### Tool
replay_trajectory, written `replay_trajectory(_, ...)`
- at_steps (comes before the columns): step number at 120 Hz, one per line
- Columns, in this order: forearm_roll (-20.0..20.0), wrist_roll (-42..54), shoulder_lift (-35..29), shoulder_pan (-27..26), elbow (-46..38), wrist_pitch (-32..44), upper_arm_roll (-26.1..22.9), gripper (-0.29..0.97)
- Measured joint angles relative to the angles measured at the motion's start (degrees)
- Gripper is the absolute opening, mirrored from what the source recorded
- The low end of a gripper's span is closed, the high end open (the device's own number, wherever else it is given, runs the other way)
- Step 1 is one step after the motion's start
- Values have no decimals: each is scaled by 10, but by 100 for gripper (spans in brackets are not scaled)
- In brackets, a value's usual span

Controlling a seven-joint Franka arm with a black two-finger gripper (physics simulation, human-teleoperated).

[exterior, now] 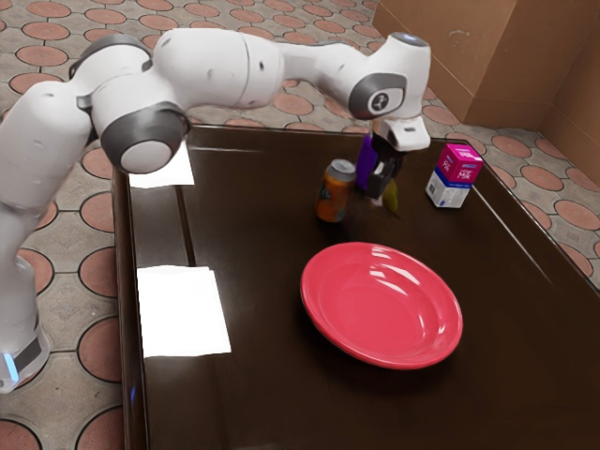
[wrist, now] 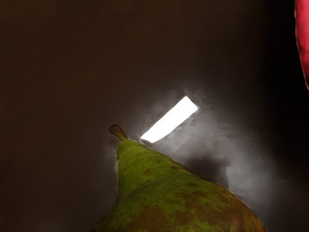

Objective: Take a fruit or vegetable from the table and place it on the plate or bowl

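Dark tabletop (exterior: 281,403) lies under the pear (wrist: 169,193), seemingly pinched between the jaws.

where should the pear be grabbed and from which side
Take the pear around its broad belly, from above: the neck tapers to a thin stem and would likely slip, and the orange can close beside it crowds a sideways approach.

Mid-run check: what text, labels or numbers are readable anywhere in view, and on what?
Pink-and-white carton: dark print on its white lower part, too blurred to read.
Orange drink can: label too blurred to read.
Grey arm joint cap: small white mark, not legible.
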Motion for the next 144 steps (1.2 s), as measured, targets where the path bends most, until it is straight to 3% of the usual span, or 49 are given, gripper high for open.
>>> replay_trajectory(13,0,-10,-1,-44,25,-5,-15,22)
replay_trajectory(28,1,-29,-3,-75,17,-12,-51,22)
replay_trajectory(50,40,-82,-27,-127,-10,-56,-66,24)
replay_trajectory(72,49,-127,-40,-170,-46,-74,-46,24)
replay_trajectory(91,51,-153,-35,-167,-46,-83,-42,50)
replay_trajectory(116,52,-177,-37,-169,-40,-88,-29,62)
replay_trajectory(122,53,-174,-37,-171,1,-89,24,63)
replay_trajectory(127,59,-164,-53,-195,37,-92,112,63)
replay_trajectory(130,74,-158,-81,-273,29,-92,216,64)
replay_trajectory(136,134,-152,-173,-538,-13,-91,477,64)
replay_trajectory(140,172,-150,-214,-637,-31,-94,577,64)
replay_trajectory(144,202,-149,-234,-673,-40,-101,631,64)
